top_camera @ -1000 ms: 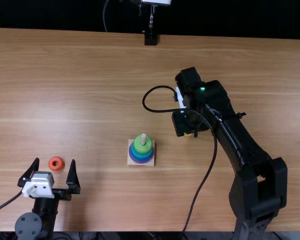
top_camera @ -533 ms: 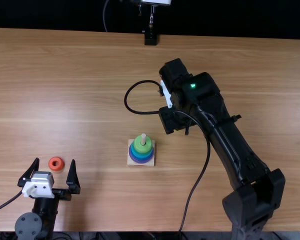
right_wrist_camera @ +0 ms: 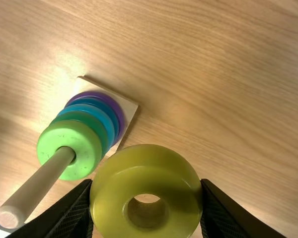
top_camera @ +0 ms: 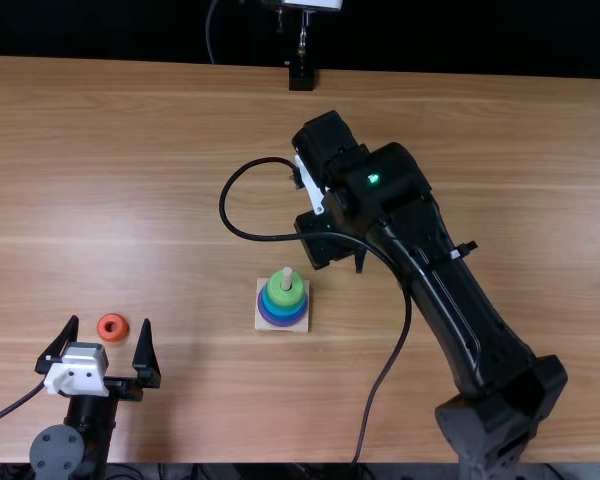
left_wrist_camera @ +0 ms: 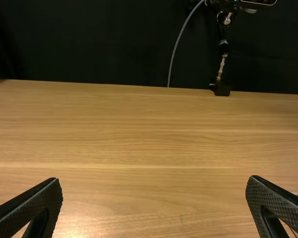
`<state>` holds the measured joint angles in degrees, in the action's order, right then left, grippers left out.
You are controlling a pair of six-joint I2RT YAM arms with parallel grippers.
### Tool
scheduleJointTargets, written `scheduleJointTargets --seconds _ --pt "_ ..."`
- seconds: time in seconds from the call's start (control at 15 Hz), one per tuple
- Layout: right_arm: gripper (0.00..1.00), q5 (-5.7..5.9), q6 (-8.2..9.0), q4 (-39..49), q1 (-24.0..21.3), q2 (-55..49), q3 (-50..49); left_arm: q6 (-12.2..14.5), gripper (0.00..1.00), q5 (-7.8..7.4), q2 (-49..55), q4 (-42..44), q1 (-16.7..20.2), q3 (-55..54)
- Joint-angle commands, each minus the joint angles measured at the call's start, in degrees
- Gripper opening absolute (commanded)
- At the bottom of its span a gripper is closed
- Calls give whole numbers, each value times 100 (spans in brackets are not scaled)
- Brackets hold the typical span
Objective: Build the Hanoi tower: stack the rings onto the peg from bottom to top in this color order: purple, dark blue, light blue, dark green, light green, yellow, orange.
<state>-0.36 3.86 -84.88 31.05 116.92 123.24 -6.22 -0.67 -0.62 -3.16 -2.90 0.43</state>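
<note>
On the left, the left gripper [top_camera: 110, 323] stands with its fingers spread wide, and the orange ring [top_camera: 101, 327] lies flat on the table near its tips, to be wanted last, I judge. Toward the middle, the wooden base [right_wrist_camera: 131, 106] bears the stacked rings [right_wrist_camera: 87, 141], purple, dark blue, light blue, dark green and light green going up, with the bare peg [right_wrist_camera: 39, 179] rising above. To the right of that, the right arm [top_camera: 430, 270] reaches in from its base, and the right gripper [right_wrist_camera: 146, 187] pinches the yellow ring [right_wrist_camera: 146, 163] by its sides, beside the tower and off the peg. So the step in hand looks to be the sixth ring of seven; the next move calls for bringing its hole over the peg's tip, lowering it squarely onto light green, then letting go. The table [top_camera: 160, 190] is light brown with grain running across. Beyond its far edge hangs a black backdrop [top_camera: 100, 30], then a thin grey cable [top_camera: 209, 35], then a slim stand [top_camera: 301, 75] on a dark foot
</note>
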Motion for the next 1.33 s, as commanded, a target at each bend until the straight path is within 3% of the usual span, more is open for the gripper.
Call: scheduleJointTargets --seconds 0.0,0.4,0.53,1.27 --pt "0 -6 205 -19 138 -249 315 10 100 -81 62 -212 44 -43" --pt "0 -6 279 -61 578 -328 552 10 100 -81 62 -212 44 -43" --pt "0 -6 374 -72 657 -328 543 10 100 -81 62 -212 44 -43" --pt "0 4 384 -209 991 -319 385 10 100 -81 62 -212 44 -43"
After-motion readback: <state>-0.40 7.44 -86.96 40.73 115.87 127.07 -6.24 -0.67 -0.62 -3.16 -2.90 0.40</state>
